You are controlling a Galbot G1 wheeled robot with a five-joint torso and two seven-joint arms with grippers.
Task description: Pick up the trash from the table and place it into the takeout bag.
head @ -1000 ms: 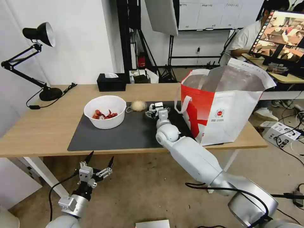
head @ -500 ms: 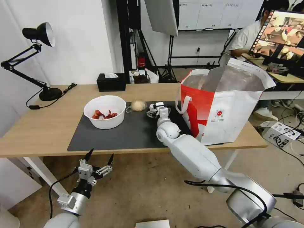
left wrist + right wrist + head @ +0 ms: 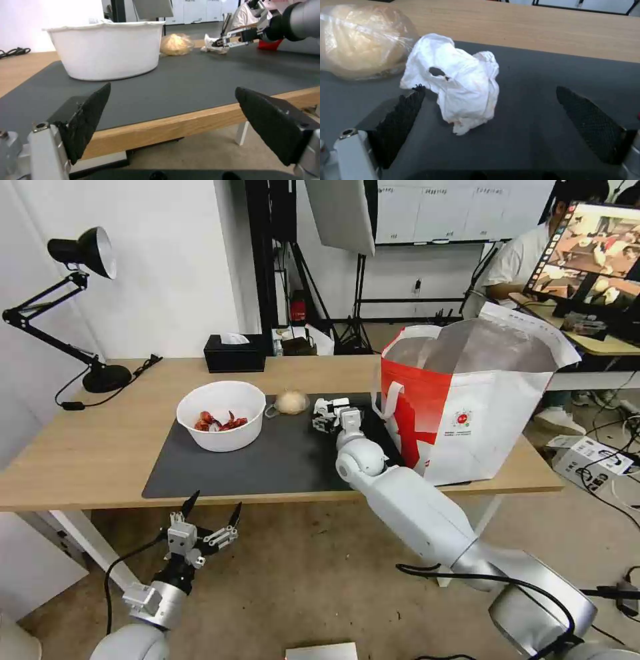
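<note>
Head view high over the table [image 3: 87,447]; both wrist views low, close, sharing its dark mat [image 3: 533,82].

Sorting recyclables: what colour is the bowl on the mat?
White; the bowl shows best in the head view, with red scraps inside.

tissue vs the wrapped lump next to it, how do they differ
The tissue is white, crumpled and stands up in a peak; the lump is beige, rounded and wrapped in clear plastic. The tissue sits between the open fingers of the right gripper; the lump lies off to one side, outside them. Both rest on the dark mat.
</note>
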